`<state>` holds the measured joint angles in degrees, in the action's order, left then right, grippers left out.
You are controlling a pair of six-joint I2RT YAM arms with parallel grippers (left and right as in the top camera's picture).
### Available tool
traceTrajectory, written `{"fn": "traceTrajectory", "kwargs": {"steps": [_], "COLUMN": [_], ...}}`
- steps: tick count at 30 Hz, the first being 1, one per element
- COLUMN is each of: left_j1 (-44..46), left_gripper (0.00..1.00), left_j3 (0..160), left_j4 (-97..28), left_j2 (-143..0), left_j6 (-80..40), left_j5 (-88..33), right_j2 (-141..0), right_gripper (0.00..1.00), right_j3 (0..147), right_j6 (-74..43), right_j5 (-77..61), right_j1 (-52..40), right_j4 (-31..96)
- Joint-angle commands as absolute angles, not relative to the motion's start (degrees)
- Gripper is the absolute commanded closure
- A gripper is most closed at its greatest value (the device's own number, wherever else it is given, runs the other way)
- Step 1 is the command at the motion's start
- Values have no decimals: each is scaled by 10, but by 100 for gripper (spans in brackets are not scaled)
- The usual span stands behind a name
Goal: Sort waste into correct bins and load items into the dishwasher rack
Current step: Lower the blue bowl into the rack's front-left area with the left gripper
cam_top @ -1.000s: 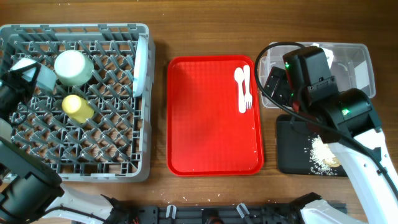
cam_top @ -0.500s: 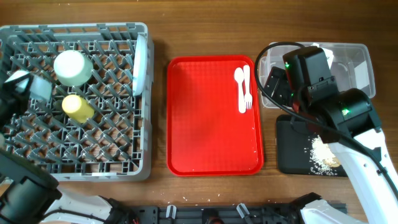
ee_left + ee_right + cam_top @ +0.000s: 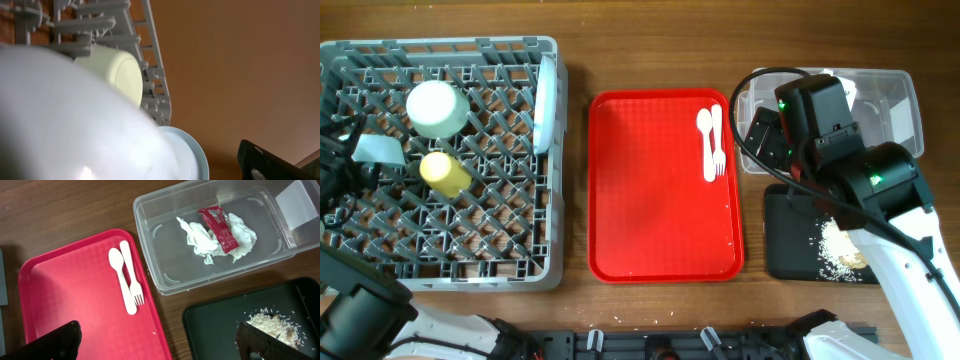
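In the grey dishwasher rack (image 3: 470, 272) one pale bowl (image 3: 438, 108) sits upside down, a yellow cup (image 3: 445, 173) lies beside it, and the blue plate (image 3: 549, 100) stands on edge at the right wall. My left gripper (image 3: 342, 168) is open at the rack's left side, against a second bowl (image 3: 378, 150). That bowl (image 3: 75, 115) fills the left wrist view and hides one finger. The white spoon (image 3: 120, 275) and fork (image 3: 131, 275) lie on the red tray (image 3: 65, 295). My right gripper (image 3: 160, 340) hangs open and holds nothing.
The clear tub (image 3: 165, 275) holds the crumpled napkin (image 3: 200, 237) and the red sauce packet (image 3: 218, 227). The black tray (image 3: 215, 325) beside it carries rice scraps (image 3: 272, 322). The right arm (image 3: 820, 120) hangs over both bins.
The left gripper and the second bowl have shifted along the rack's left edge toward the near side. The right arm has not moved.
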<state>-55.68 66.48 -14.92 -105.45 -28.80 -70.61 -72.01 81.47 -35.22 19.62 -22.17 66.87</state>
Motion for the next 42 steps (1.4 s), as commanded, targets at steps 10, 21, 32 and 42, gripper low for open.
{"fn": "traceTrajectory", "kwargs": {"steps": [10, 21, 32, 42], "left_j1": [-645, -637, -428, -351], "left_gripper": [0, 0, 96, 96], "left_j3": [658, 658, 658, 658], "left_j4": [-427, -503, -239, -88], "left_j2": [-1025, -720, -731, -902], "left_j6": [-199, -195, -199, -196], "left_j5": [-578, -488, -343, -96], "right_j2": [-723, -724, -724, -724], "right_gripper": [0, 0, 0, 0], "right_j3": [818, 818, 818, 818], "right_j6": [-345, -345, -345, -345], "right_j5": [209, 209, 209, 209], "right_j1": [-220, -220, -220, -220], "right_j4": [667, 667, 667, 667]}}
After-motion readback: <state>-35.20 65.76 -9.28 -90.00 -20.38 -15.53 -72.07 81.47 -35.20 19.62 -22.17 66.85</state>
